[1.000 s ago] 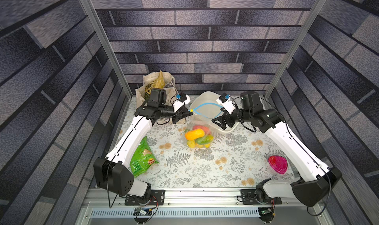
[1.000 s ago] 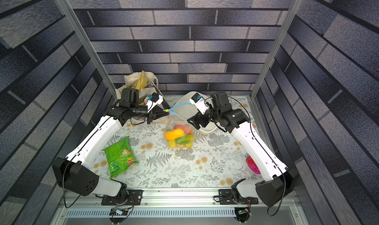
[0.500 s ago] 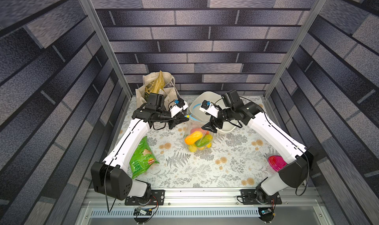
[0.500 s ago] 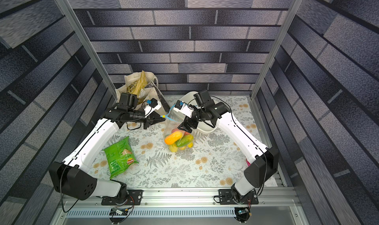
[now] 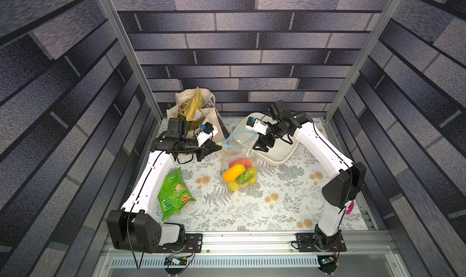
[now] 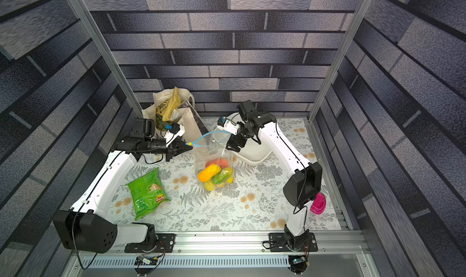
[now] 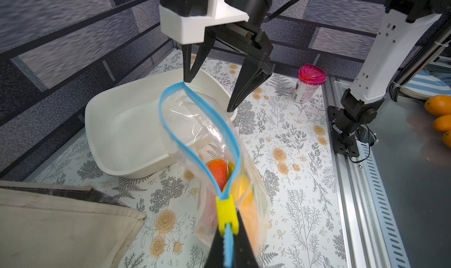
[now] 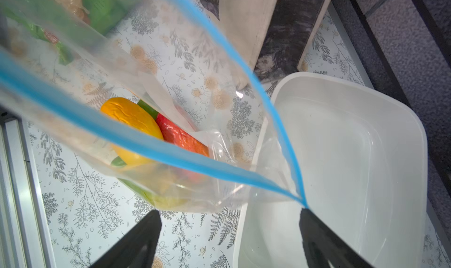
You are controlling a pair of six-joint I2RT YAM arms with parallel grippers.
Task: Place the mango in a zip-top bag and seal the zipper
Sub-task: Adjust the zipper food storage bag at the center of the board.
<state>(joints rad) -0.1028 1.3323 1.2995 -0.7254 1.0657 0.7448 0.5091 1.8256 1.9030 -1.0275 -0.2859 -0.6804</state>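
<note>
Left gripper (image 5: pixel 218 145) clamped on the zipper (image 8: pixel 146 138) end, just behind the yellow slider (image 7: pixel 228 213). Right gripper (image 8: pixel 229 211) spread wide, one fingertip touching the far mouth corner, above the white tub (image 5: pixel 282 155). We see the mango (image 5: pixel 233 172) inside the zip-top bag (image 5: pixel 239 153), whose mouth gapes. Bare floral mat (image 5: pixel 252 207) lies in front.
</note>
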